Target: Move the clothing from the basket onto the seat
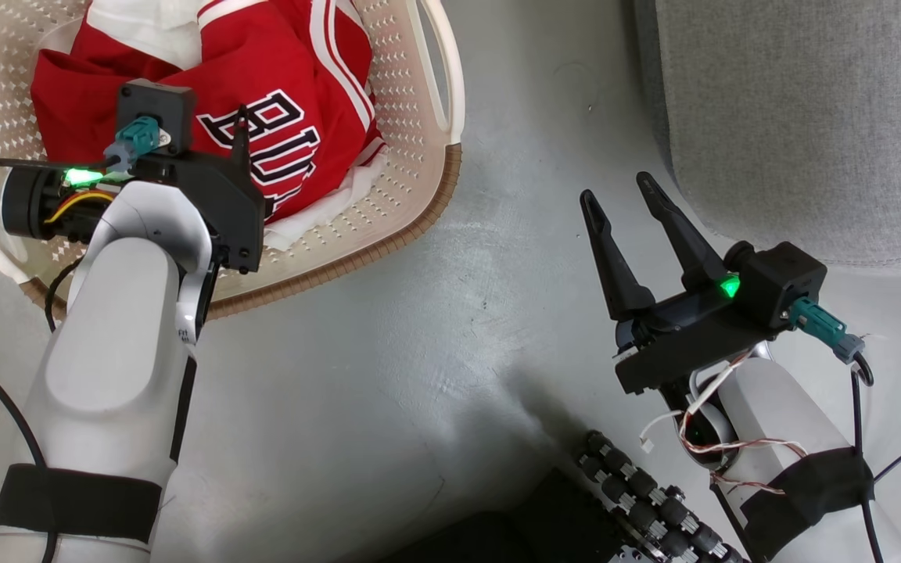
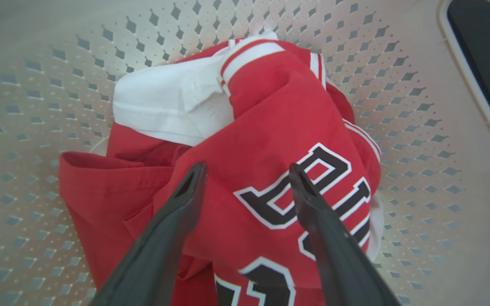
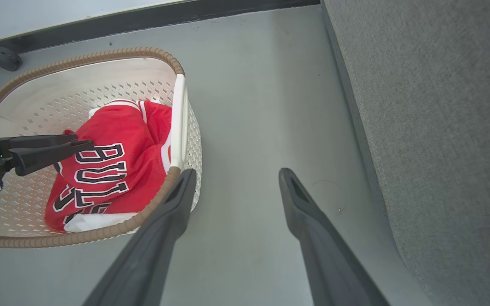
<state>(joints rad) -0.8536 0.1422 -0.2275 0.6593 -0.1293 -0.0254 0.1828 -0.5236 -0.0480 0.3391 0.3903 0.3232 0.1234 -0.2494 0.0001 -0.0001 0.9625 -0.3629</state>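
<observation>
Right now the left pincer (image 2: pixel 247 170) is hanging inside the basket (image 1: pixel 407 156). Its two dark fingers are standing wide apart and gripping nothing, with the tips poised over the clothing (image 1: pixel 286 70). That clothing is lying bunched in the bottom of the basket, a red heap with the jersey (image 2: pixel 270 140) on top. The black-and-white lettering is facing up and a fold of white fabric is showing at one end. Whether the tips are touching the cloth I am not able to tell from where I am standing.

To my eye the step in hand is the first grab. Doing it well is going to mean pushing the open fingers straight down so that a raised ridge of red cloth is sitting between them, not a flat stretch, and closing fully before lifting. A shallow pinch is likely to be slipping off what looks like slick fabric. The lift should be going high enough for the trailing hem to clear the basket's rim, or the light basket may be dragging along the floor (image 1: pixel 419 352).

Meanwhile the right pincer (image 1: pixel 615 188) is hovering over the floor between basket and seat (image 1: pixel 810 117), also spread wide and empty, well apart from the cloth.
</observation>
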